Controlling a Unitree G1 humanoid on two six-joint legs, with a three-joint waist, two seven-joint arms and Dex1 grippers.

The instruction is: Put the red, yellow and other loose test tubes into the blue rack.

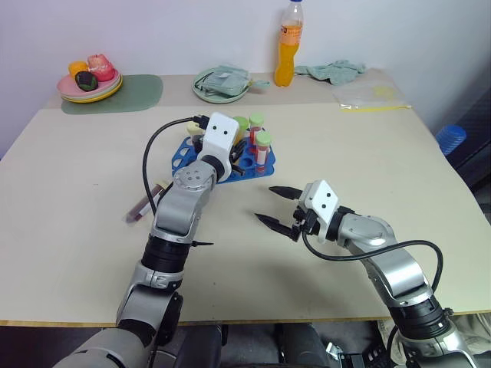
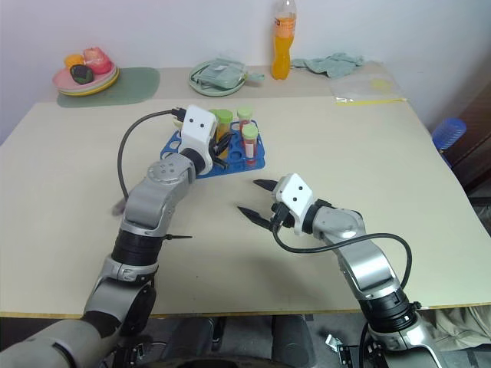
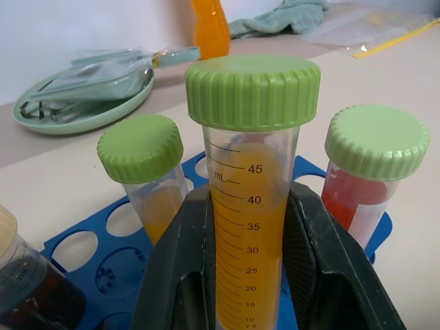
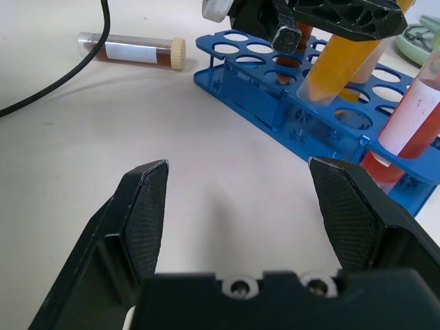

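Gripping a yellow test tube [image 3: 251,227] with a green cap, your left gripper [image 3: 247,275] has its jaws shut on the tube's sides, and the tube stands upright over the blue rack [image 1: 188,149] near the middle of the table [image 1: 368,153]. You can see three more green-capped tubes standing in the rack beside it: another yellow tube [image 3: 152,185], a red tube [image 3: 361,189] with a white label and a second red tube. A dark tube with a cream cap [image 3: 24,289] stands at the rack's edge by the gripper. One maroon tube [image 4: 134,51], cream-capped and labelled, lies on its side on the table just beside the rack, on your left. Your right gripper [image 1: 281,207] hovers above the table near the rack, its jaws wide apart and holding nothing. At the table's far edge stand an orange bottle [image 1: 288,46] and a green plate [image 1: 219,88].
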